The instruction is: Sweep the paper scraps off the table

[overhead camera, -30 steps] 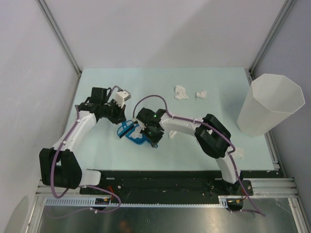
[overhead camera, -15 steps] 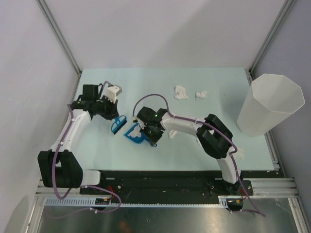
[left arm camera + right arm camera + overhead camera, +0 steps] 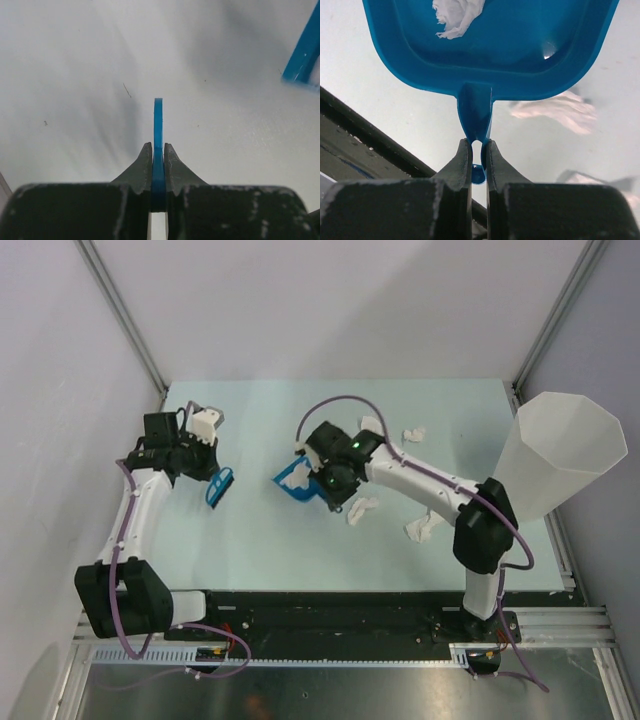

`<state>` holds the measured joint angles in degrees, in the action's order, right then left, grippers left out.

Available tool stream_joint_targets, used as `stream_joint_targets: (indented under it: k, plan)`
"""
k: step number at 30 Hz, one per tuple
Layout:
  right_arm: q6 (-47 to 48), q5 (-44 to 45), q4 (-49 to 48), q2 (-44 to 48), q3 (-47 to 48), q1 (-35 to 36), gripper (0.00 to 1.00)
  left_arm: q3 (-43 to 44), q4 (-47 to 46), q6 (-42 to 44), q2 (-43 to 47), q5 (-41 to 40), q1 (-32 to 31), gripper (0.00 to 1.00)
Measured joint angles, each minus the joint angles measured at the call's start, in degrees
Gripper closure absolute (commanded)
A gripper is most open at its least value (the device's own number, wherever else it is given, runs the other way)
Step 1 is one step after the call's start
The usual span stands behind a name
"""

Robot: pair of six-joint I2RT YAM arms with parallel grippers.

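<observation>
Left gripper (image 3: pixel 212 476): fingers clamped on the thin blue handle of a brush (image 3: pixel 221 487); the handle shows edge-on between both pads in the wrist view (image 3: pixel 158 125).
Right gripper (image 3: pixel 324 484): pinched on the stem of a blue dustpan (image 3: pixel 284 483), with the pan stretching out left of it, toward the brush but apart from it.
Pan contents: one white wad (image 3: pixel 456 14) lying inside, toward the far end from the fingers.
Paper scraps on table (image 3: pixel 260 540): one scrap (image 3: pixel 413 432) beyond and right of the right gripper, and another (image 3: pixel 374 424) next to it, half hidden by the right arm. A third (image 3: pixel 362 510) is just near-side of the gripper, a fourth (image 3: pixel 421 530) further right.
In the way: the right forearm lies across the table between the far pair and the near pair.
Wrist-only: the right wrist shows the pan's inside clearly; the left wrist catches a dustpan corner (image 3: pixel 301 55) at upper right.
Top-only: tall white bin (image 3: pixel 558 453), well right of the right gripper; contents cannot be told.
</observation>
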<state>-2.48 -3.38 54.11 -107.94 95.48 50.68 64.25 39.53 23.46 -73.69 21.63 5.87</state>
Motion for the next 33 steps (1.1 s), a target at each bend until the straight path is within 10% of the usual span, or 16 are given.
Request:
stream_joint_targets:
  k: [33]
  plan:
    - [2.91, 7.93, 21.9, 22.01, 21.57, -57.72, 1.0, -13.18, -8.11, 2.91, -0.48, 7.56, 0.0, 1.0]
